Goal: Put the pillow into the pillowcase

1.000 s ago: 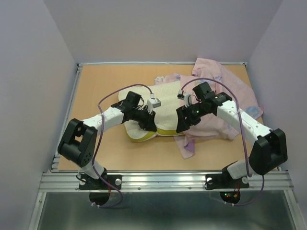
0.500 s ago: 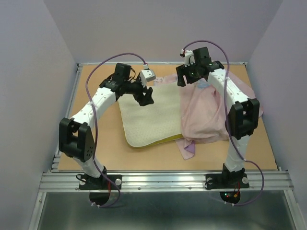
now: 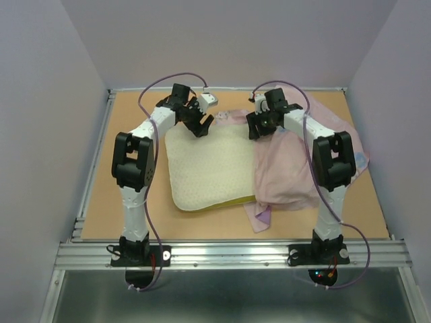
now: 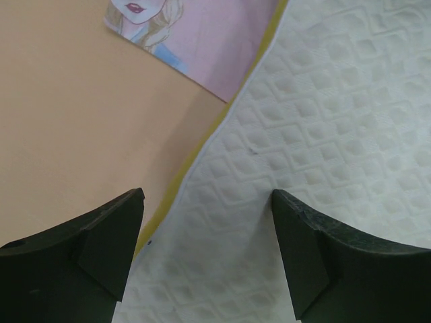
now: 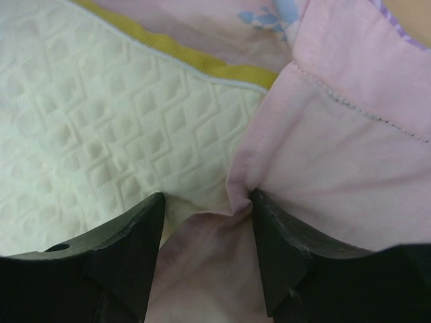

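The pillow [image 3: 209, 165] lies flat on the table [image 3: 135, 215], its right side covered by the pink pillowcase [image 3: 289, 168], whose printed corner shows just past the pillow's far edge. The left gripper [image 4: 207, 202] hangs over that far edge, fingers spread wide and empty. The right gripper [image 5: 207, 202], at the pillow's far right corner, stands half open astride the pillowcase hem, not clamped on it

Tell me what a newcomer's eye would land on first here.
The cream pillow lies in the middle, its right side covered by the pink pillowcase spread to the right. At its far edge the left gripper hangs open over the border, and the right gripper straddles a pucker of pillowcase hem.
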`<state>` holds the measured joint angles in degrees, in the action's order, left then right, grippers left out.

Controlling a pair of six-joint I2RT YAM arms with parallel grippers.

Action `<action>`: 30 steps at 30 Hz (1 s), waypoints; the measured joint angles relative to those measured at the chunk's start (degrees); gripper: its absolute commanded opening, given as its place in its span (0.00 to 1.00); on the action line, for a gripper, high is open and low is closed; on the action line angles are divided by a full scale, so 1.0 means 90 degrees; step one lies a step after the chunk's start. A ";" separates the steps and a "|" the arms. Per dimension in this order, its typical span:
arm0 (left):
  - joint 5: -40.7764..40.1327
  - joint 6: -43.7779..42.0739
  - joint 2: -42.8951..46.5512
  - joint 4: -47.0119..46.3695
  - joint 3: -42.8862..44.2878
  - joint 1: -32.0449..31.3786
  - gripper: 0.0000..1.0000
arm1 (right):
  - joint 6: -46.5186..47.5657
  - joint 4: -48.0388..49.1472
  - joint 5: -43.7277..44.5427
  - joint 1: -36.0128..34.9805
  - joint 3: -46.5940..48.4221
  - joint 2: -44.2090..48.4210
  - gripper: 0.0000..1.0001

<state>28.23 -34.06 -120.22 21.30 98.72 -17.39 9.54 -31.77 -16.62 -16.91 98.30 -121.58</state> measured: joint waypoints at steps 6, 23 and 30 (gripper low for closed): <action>0.0114 -0.0522 0.0017 -0.0044 -0.0561 -0.0100 0.58 | -0.0355 -0.0265 -0.0495 -0.0015 -0.0940 0.1163 0.74; 0.0243 -0.1450 0.0488 -0.0274 -0.1294 -0.0282 0.45 | 0.0090 -0.0413 0.0454 -0.0087 0.1605 -0.1120 0.86; 0.0192 -0.1547 0.0559 -0.0296 -0.1392 -0.0321 0.46 | 0.0053 -0.0369 0.0624 -0.0087 0.2001 -0.1664 0.78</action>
<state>29.95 -47.99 -115.20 18.63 86.19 -20.27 10.02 -35.09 -11.00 -17.69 116.31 -136.55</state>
